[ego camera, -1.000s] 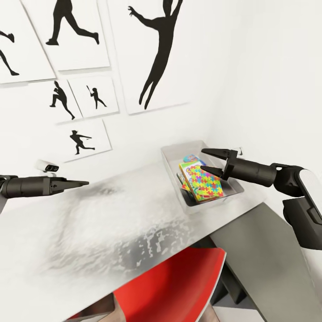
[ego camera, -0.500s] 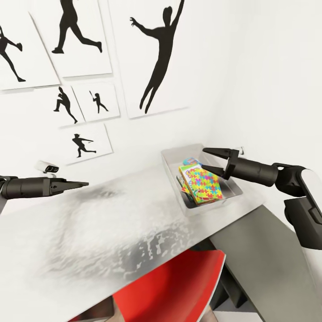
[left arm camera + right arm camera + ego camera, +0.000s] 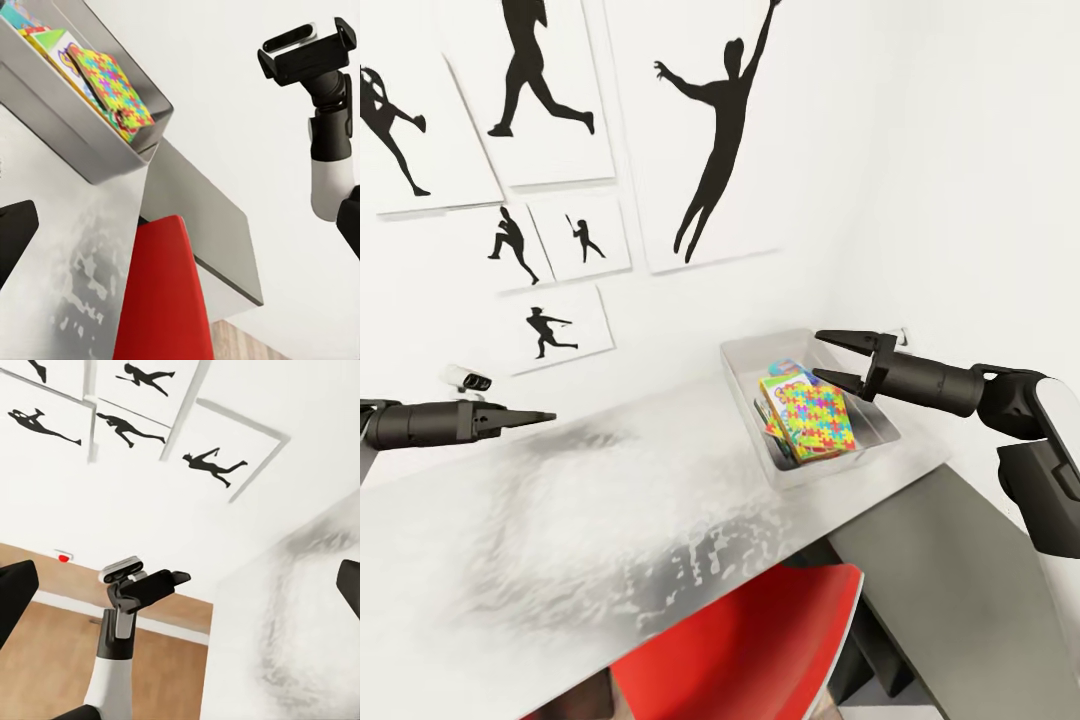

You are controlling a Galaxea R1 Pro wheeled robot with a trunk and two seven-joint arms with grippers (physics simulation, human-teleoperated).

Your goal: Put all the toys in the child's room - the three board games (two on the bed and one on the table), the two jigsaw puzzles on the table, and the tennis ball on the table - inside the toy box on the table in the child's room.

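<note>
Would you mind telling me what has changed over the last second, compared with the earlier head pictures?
The head camera has tilted or shifted a little, so the whole scene sits slightly differently. The open right gripper has drawn back a little from the puzzle in the toy box and holds nothing. The left gripper stays open over the table; the toys lie as before.
</note>
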